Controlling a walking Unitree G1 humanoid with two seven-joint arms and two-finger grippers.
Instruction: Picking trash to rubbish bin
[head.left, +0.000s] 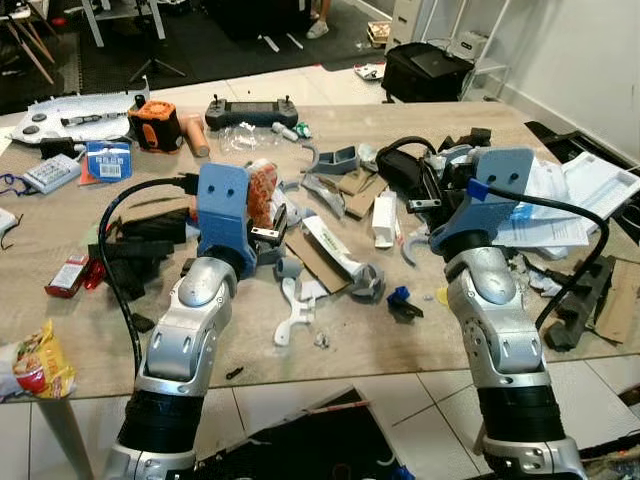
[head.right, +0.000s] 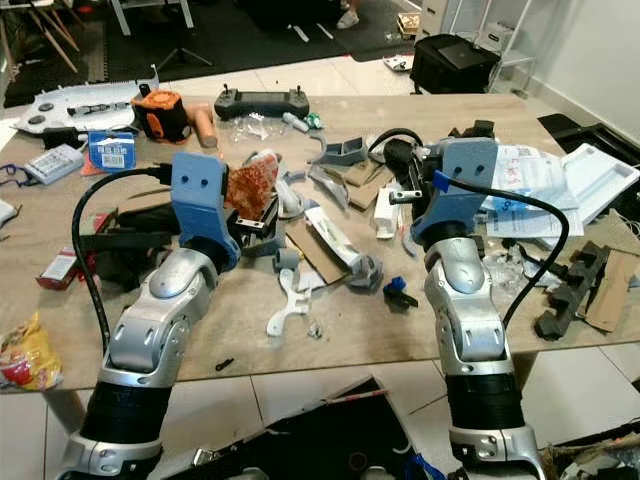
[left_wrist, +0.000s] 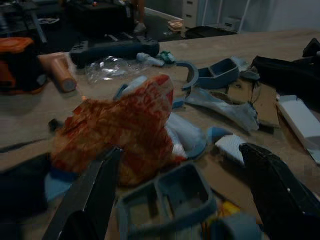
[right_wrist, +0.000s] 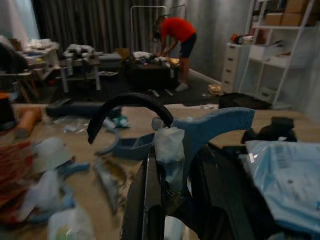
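left wrist view: left gripper (left_wrist: 180, 195) jaws wide apart, holding nothing; crumpled wrapper (left_wrist: 127, 127) sits just ahead, between the 2 black fingers (left_wrist: 85, 200).
wrapper look: red-orange with white print, crinkled foil, bunched into a lump.
wrapper location: on the wooden surface (head.left: 400, 345) left of centre, resting on grey-blue plastic parts (left_wrist: 165, 197); in the left eye view it sits just beyond the left wrist's blue housing (head.left: 222, 215).
right gripper: (right_wrist: 150, 165) jaws partly open, gripping a blue curved part with a black hook and a white scrap (right_wrist: 169, 144) of crumpled plastic, raised above the surface over black gear and papers.
right wrist background: person in red top (right_wrist: 177, 30) bent over a far table.
other trash: yellow-red snack bag (head.left: 35, 365) at the surface's near left edge.
clutter: black controller (head.left: 250, 110), orange tool (head.left: 155, 125), white box (head.left: 384, 220).
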